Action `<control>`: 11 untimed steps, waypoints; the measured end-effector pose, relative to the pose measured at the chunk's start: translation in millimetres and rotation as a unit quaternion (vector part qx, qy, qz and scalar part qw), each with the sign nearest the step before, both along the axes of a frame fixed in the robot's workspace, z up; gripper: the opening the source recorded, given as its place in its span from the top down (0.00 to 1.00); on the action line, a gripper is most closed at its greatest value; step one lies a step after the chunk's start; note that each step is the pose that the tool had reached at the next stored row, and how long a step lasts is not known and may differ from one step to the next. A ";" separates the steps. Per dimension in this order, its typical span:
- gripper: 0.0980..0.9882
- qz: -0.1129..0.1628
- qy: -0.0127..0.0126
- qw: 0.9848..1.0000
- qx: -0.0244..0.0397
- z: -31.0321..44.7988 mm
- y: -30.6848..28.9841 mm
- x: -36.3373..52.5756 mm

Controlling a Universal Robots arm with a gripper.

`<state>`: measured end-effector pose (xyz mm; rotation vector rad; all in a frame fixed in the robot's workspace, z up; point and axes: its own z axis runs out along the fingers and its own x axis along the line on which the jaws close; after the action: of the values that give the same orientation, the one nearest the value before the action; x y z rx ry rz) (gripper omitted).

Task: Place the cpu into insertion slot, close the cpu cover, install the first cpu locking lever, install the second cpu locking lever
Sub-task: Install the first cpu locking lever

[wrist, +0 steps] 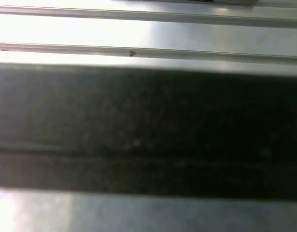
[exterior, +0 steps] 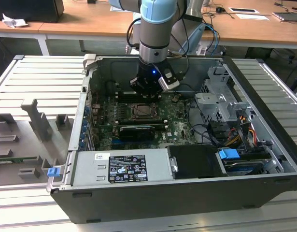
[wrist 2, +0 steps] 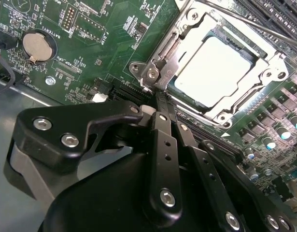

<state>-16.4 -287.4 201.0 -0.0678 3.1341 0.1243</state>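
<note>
Inside the insertion slot (wrist 2: 220, 72) the cpu (wrist 2: 218, 67) lies seated beneath the lowered cpu cover (wrist 2: 187, 48); jaws together, the gripper (wrist 2: 160, 94) should press that corner lever squarely.

Inside the open computer case (exterior: 264, 145), the cpu (wrist 2: 220, 70) sits in the insertion slot (exterior: 146, 112), with the gripper (wrist 2: 160, 94) just beside it.

Three cameras, one open computer case (exterior: 187, 193).

We look down from outside at the whole case; our second wrist view sits close behind the gripper (wrist 2: 160, 96), sharing the insertion slot (exterior: 146, 111).
</note>
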 end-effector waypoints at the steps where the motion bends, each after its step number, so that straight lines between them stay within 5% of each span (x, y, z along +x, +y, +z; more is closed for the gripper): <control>1: 0.99 0.000 0.000 1.000 0.000 0.0 0.0 0.0; 11: 0.99 0.000 0.000 1.000 0.000 8.7 0.1 0.1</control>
<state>-16.4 -287.4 209.7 -0.0679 3.1338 0.1251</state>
